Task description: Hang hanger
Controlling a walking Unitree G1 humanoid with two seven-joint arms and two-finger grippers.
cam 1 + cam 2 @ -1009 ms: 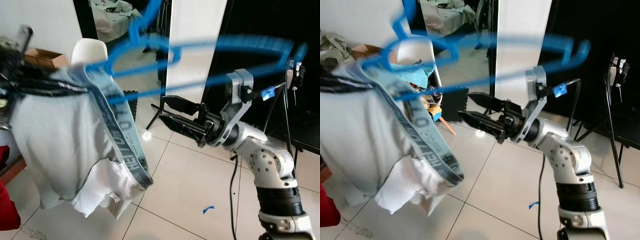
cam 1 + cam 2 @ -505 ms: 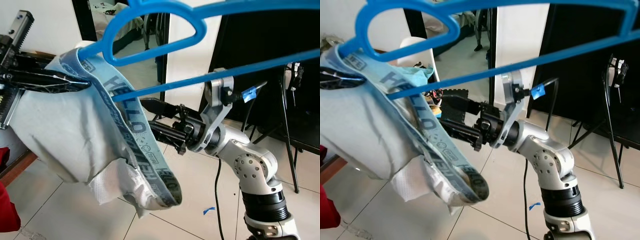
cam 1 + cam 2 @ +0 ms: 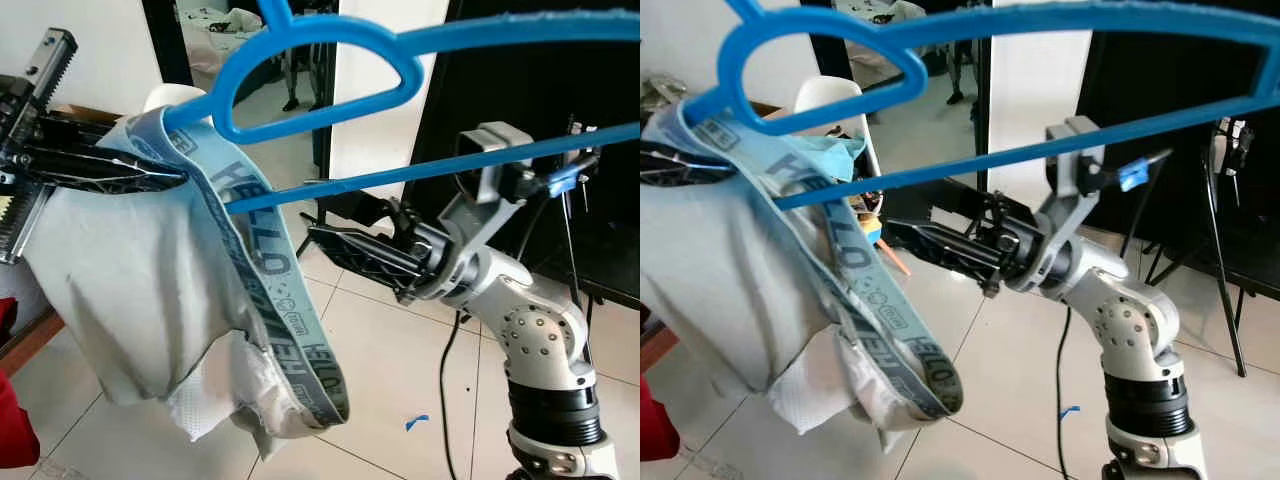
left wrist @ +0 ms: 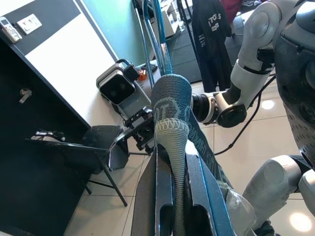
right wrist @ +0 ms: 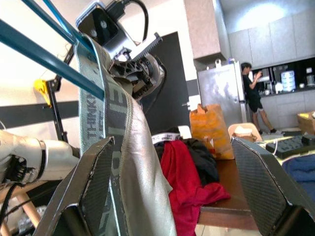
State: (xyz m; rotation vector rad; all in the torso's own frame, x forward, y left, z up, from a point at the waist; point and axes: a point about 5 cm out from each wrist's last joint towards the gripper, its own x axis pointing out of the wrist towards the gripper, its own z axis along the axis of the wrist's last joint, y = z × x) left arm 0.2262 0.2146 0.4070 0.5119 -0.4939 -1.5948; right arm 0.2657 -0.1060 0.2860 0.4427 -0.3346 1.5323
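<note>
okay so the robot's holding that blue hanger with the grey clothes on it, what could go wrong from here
The garment hangs bunched at one end of the blue hanger, held mostly by its waistband; a tilt could let it slide off. The left gripper is clamped on that waistband, so a loosened grip may drop everything. The open right gripper sits close beside the fabric and could snag it.
</note>
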